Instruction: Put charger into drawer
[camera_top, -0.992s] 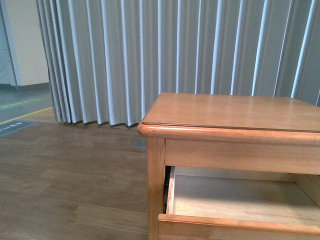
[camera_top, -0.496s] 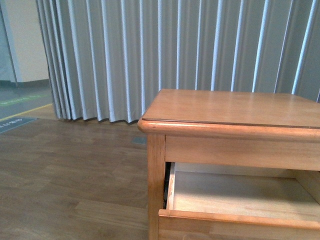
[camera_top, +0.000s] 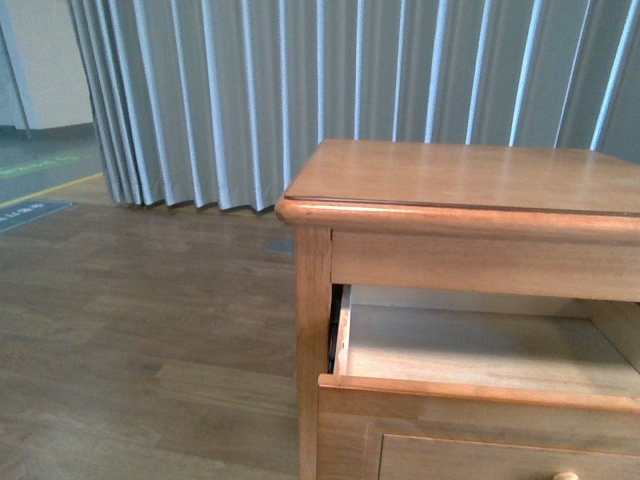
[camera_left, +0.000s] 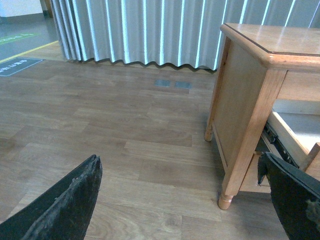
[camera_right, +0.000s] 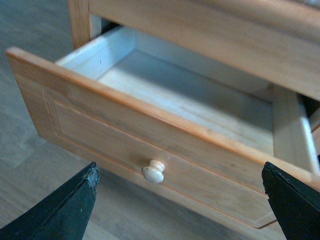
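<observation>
Dropped lower in the front view than a second ago, bringing the cabinet (camera_top: 470, 200) top higher in frame and exposing the raised front panel of the pulled-out drawer (camera_top: 480, 400) plus the tip of its pale knob (camera_right: 153, 172). Left gripper (camera_left: 185, 200) spread wide over bare wood floor (camera_left: 125, 125) beside the cabinet's leg, holding nothing; right gripper (camera_right: 180, 200) likewise spread wide and unloaded, hovering just in front of the drawer's knob. Charger nowhere visible in any view; drawer's pale inside bare where shown.
</observation>
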